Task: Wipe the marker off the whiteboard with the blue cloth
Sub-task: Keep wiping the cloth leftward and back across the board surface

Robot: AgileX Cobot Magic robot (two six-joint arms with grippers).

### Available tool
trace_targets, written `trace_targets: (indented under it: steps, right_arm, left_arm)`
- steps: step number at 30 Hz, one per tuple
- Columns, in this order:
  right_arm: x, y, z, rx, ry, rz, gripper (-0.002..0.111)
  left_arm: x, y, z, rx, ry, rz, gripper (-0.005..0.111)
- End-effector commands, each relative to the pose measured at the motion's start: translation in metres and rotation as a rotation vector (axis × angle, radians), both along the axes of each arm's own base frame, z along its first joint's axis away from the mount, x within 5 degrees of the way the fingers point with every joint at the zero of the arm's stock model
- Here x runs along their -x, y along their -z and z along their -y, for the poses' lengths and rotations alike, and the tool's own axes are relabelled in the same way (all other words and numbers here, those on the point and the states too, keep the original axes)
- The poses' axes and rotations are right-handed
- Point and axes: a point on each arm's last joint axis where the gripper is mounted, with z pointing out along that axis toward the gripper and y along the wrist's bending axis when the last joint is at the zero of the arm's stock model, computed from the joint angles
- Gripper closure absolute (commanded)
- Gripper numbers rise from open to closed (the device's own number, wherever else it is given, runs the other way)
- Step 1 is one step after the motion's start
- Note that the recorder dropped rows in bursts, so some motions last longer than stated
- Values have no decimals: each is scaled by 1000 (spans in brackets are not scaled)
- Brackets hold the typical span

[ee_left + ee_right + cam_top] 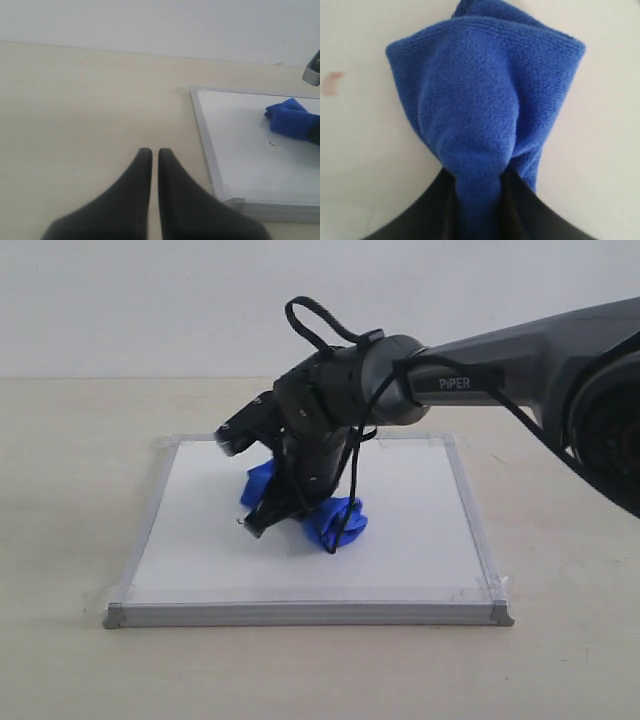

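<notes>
1. Nearest, the desk (60,660) carries the whiteboard (400,540), which lies flat; its front frame ends in grey corner caps (115,617).
2. Around the middle of the board, the blue cloth (338,520) sits bunched on the white surface.
3. The right tool (478,176) is clenched on the cloth, with one fold pinched between its jaws. The rest bulges out on both sides against the board.
4. A faint reddish trace of the marker (332,82) shows on the board near the cloth, not touching it.
5. The left tool (154,152) hangs over bare desk beside the board's frame, its fingers drawn nearly together and grasping nothing.
6. The right arm (480,370) reaches in from the right, and a pale wall (150,300) stands behind everything.
</notes>
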Motion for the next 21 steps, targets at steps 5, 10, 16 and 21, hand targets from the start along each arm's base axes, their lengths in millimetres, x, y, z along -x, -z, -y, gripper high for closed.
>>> trace_targets:
  steps: [5,10,16,21]
  right_arm:
    - [12,25,2,61,-76,-131,108]
    - [45,24,-40,-130,-311,-285,108]
    - [34,14,-49,-186,-331,-176,108]
    - [1,9,-31,-130,-122,50,108]
  left_arm:
    - [0,-2,1,8,6,11,102]
    - [0,-2,1,8,6,11,102]
    - [0,-2,1,8,6,11,102]
    - [0,-2,1,8,6,11,102]
